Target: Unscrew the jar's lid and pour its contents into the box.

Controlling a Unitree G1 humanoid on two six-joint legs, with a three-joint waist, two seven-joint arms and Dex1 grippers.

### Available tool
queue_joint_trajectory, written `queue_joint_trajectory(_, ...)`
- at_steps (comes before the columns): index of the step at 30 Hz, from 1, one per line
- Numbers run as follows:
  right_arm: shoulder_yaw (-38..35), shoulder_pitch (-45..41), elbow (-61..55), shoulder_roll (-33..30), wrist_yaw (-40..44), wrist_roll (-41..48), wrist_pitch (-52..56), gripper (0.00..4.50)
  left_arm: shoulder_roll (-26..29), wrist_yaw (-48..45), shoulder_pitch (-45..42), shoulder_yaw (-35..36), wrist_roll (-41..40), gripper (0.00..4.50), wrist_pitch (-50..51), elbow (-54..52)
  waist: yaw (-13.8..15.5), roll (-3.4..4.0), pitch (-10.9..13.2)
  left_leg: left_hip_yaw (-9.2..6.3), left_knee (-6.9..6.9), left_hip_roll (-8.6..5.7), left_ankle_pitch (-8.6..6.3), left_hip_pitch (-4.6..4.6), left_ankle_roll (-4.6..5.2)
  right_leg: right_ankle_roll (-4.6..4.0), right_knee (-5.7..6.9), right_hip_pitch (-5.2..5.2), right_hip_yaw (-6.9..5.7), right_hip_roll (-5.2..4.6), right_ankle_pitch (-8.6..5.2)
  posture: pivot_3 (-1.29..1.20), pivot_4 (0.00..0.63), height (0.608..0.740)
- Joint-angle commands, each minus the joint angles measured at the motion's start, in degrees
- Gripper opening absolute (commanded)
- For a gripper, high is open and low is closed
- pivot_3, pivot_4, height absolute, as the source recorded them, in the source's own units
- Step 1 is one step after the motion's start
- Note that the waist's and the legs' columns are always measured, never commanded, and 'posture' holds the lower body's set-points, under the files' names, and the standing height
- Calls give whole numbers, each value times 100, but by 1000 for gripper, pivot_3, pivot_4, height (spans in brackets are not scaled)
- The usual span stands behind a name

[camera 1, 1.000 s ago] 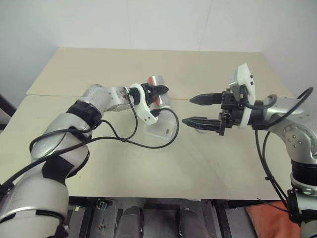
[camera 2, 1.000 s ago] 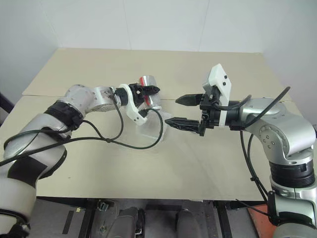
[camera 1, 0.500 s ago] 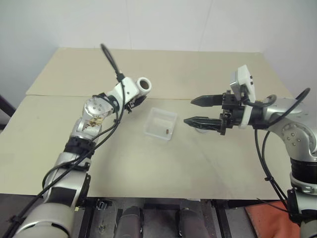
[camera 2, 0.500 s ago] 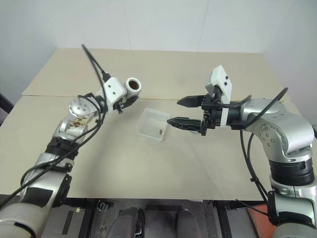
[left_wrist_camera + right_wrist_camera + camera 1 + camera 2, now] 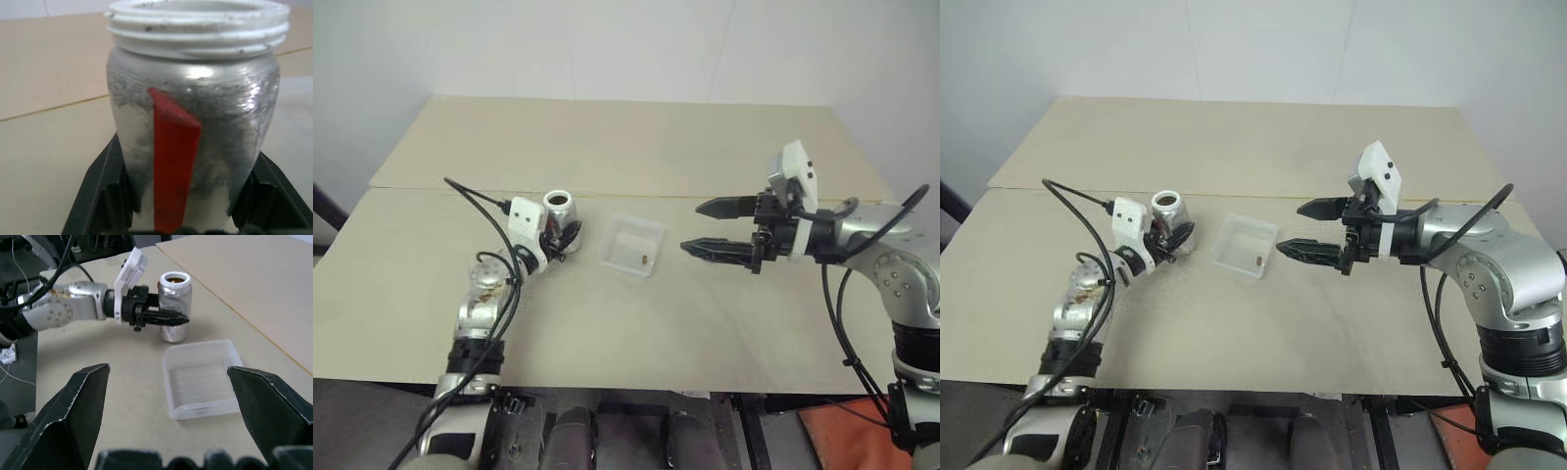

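The silvery jar [image 5: 559,208] stands upright and lidless, left of the box, low over the table. My left gripper [image 5: 564,233] is shut on the jar's lower body. In the left wrist view the jar [image 5: 205,98] shows its white threaded rim and a red strip between the black fingers [image 5: 100,196]. The clear box [image 5: 632,245] holds the contents [image 5: 647,258], a tiny reddish-brown piece. Right of the box my right gripper [image 5: 693,227] hovers open and empty. The lid is hidden.
The beige table [image 5: 636,137] has a seam across it behind the jar and box. A black cable [image 5: 475,191] loops from my left wrist over the tabletop. Bare table stretches in front of the box.
My left arm swung down and to the left, rolling the jar from tipped over the box to upright beside it. The piece now lies uncovered in the box. The right gripper stayed put.
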Motion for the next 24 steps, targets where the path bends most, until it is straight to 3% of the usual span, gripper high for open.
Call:
queue_joint_trajectory(1,-152,-4,-176,-90,-19,39,-14,4464,-61,178,-110,30,119,2046,-581,140,-14,0,0,0,0,0,0,0,0,0,0,0,0,0,1,0,150,740)
queue_joint_trajectory(7,-160,38,-236,-134,-25,80,9,4464,-111,385,-323,-9,313,2046,-1073,753,-22,0,0,0,-1,0,0,2,0,0,0,-1,2,1,1,0,150,740)
queue_joint_trajectory(15,-160,58,-296,-139,-58,100,53,4500,-40,325,-279,-63,327,4477,-910,801,-24,0,0,-1,-2,0,0,2,0,0,-1,-1,2,1,1,0,150,740)
queue_joint_trajectory(19,-151,75,-334,-127,-71,101,73,4500,69,307,-37,-60,309,4477,-684,352,-27,0,0,-1,-2,0,0,2,0,0,0,-1,2,1,1,0,150,740)
queue_joint_trajectory(24,-167,137,-365,-142,-74,94,64,4500,557,-95,735,-101,64,4477,299,-1117,-54,0,0,-4,-7,5,0,3,0,0,0,-6,6,2,1,0,150,740)
